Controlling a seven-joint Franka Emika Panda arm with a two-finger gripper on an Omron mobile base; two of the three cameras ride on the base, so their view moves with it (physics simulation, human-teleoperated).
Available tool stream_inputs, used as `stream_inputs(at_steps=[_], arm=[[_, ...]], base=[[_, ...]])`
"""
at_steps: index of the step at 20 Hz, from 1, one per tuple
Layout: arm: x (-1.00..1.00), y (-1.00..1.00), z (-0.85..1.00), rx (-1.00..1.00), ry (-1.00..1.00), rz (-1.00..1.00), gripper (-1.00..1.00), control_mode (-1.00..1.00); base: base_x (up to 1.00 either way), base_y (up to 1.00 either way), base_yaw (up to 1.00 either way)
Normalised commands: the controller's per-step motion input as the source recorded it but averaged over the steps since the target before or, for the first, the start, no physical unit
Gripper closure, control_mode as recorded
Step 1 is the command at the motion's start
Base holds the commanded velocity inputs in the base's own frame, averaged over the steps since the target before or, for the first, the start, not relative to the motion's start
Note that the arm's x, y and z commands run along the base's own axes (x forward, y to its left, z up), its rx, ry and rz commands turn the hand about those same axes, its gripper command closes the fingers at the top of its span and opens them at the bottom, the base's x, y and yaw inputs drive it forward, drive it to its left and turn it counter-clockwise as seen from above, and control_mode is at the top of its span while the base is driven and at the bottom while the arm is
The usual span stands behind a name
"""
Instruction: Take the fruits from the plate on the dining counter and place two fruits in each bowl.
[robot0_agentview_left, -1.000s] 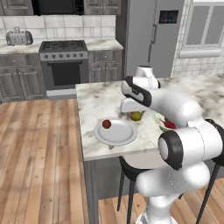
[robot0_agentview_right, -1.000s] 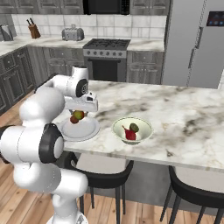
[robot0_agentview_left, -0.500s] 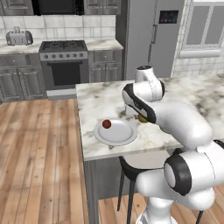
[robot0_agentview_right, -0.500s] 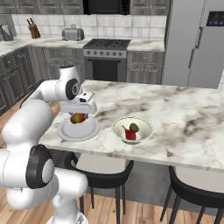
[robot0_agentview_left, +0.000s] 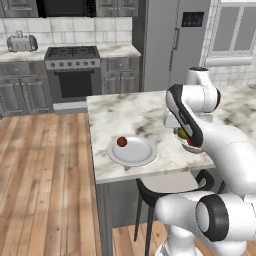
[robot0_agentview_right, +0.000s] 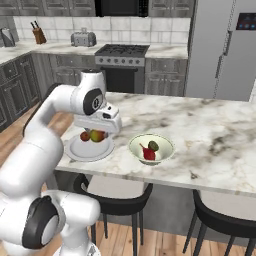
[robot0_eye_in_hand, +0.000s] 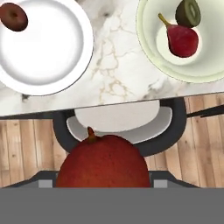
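Left base view: the arm has swung from over the plate (robot0_agentview_left: 132, 151) toward the bowl (robot0_agentview_left: 190, 145), leaving one reddish-brown fruit (robot0_agentview_left: 122, 142) on the plate.

Right base view: the gripper (robot0_agentview_right: 97, 133) hangs above the bench (robot0_agentview_right: 210, 135), carrying the orange-yellow fruit (robot0_agentview_right: 97, 135).

Hand view: closed on that fruit, mottled red-orange, stemmed; red fruit (robot0_eye_in_hand: 183, 40) and green fruit (robot0_eye_in_hand: 188, 13) share the bowl.

You see a polished marble counter (robot0_eye_in_hand: 118, 65), a smooth matt plate (robot0_eye_in_hand: 48, 48), a glossy glazed bowl (robot0_eye_in_hand: 153, 52), a dull-skinned mottled fruit (robot0_eye_in_hand: 103, 164), and a wood-plank floor (robot0_agentview_left: 45, 175).
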Motion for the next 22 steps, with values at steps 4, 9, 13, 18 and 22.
stream_inputs(at_steps=[4, 9, 13, 18, 22], arm=[[-0.54, 0.00, 0.13, 0.00, -0.01, 0.00, 1.00, -1.00], [-0.18, 0.00, 0.01, 0.00, 0.00, 0.00, 1.00, 1.00], [0.00, 0.00, 0.00, 0.00, 0.00, 0.00, 1.00, 1.00], [0.00, 0.00, 0.00, 0.00, 0.00, 0.00, 1.00, 1.00], [0.00, 0.00, 0.00, 0.00, 0.00, 0.00, 1.00, 1.00]], base=[[0.00, 0.00, 0.00], [-0.33, -0.19, 0.00], [-0.14, -1.00, -0.12], [0.11, -1.00, -0.10], [0.19, -1.00, -0.09]])
